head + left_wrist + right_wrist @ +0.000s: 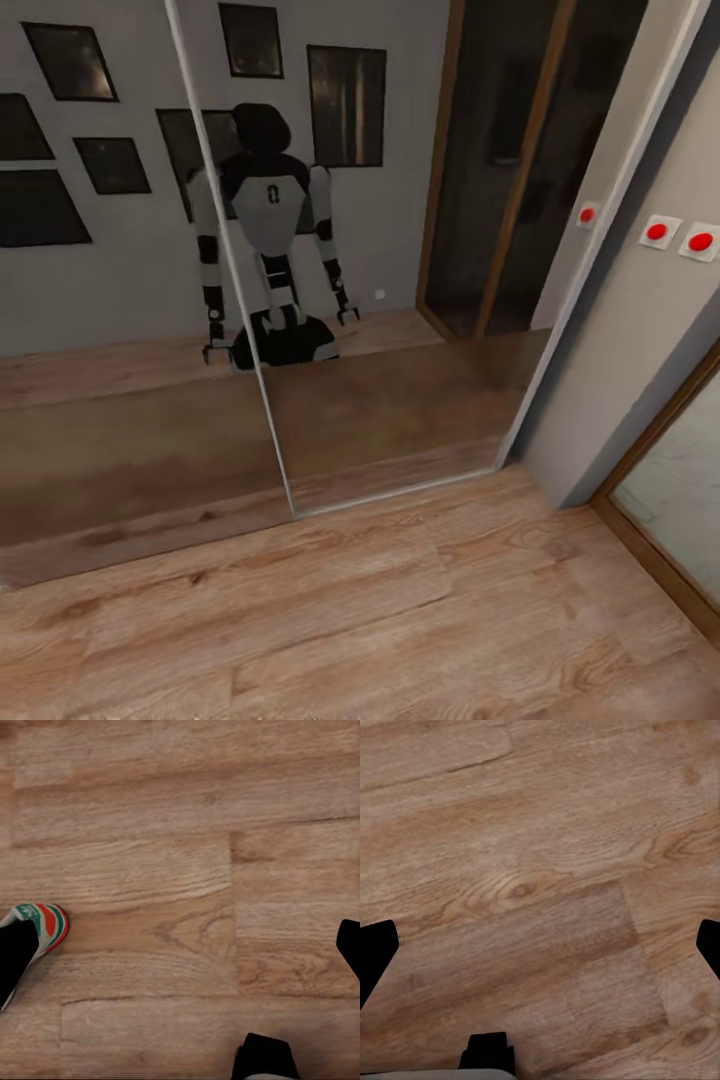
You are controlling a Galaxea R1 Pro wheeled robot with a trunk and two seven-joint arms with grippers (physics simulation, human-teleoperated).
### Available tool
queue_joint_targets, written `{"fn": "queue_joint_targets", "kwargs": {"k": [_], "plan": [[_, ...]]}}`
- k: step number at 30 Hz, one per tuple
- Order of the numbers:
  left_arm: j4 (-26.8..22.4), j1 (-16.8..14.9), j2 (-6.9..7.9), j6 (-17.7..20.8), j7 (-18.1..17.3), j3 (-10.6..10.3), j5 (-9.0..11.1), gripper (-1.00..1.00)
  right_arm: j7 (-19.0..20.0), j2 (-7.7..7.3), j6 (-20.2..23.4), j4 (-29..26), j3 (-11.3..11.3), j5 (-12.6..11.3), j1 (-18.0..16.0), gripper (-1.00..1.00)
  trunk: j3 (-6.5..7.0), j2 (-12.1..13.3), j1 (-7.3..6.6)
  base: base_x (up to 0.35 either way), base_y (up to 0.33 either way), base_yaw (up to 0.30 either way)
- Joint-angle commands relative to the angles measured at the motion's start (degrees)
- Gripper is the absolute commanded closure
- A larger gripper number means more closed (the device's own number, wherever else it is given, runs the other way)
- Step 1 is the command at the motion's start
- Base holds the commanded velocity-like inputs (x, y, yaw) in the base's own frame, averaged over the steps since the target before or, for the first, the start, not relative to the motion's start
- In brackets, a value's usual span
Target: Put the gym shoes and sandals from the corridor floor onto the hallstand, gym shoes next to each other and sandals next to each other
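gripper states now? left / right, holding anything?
Left gripper: open, empty; a gym shoe lies on the floor beside one finger.
Right gripper: open, empty, over bare floor.

The corridor floor (400, 620) was light brown wood-grain planks with a matt finish. The mirror doors (380, 300) looked smooth and glossy. The gym shoe (46, 922) looked smooth.

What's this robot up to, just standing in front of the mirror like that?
It stands in a corridor facing a mirrored sliding door, where its own reflection shows both arms hanging down. Both grippers are open over the wood floor and hold nothing. In the left wrist view the toe of one gym shoe lies on the planks beside the left gripper. The right gripper has bare planks under it.
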Motion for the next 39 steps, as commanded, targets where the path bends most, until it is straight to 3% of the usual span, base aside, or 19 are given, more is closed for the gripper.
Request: {"fn": "queue_joint_targets", "kwargs": {"k": [1,39], "plan": [[0.05,-0.04,0.0,-0.17,-0.03,-0.05,0.36,-1.0,-0.03,-0.02,-0.19,0.02,0.1,-0.48,-0.01,-1.0,-0.1,-0.02,-0.01,0.0,0.0,0.237],[0.05,-0.04,0.0,-0.12,-0.03,-0.09,0.21,-1.0,-0.03,-0.02,-0.19,0.03,0.27,-0.48,-0.01,-1.0,-2.19,-0.02,-0.01,0.0,0.0,0.237]]}}
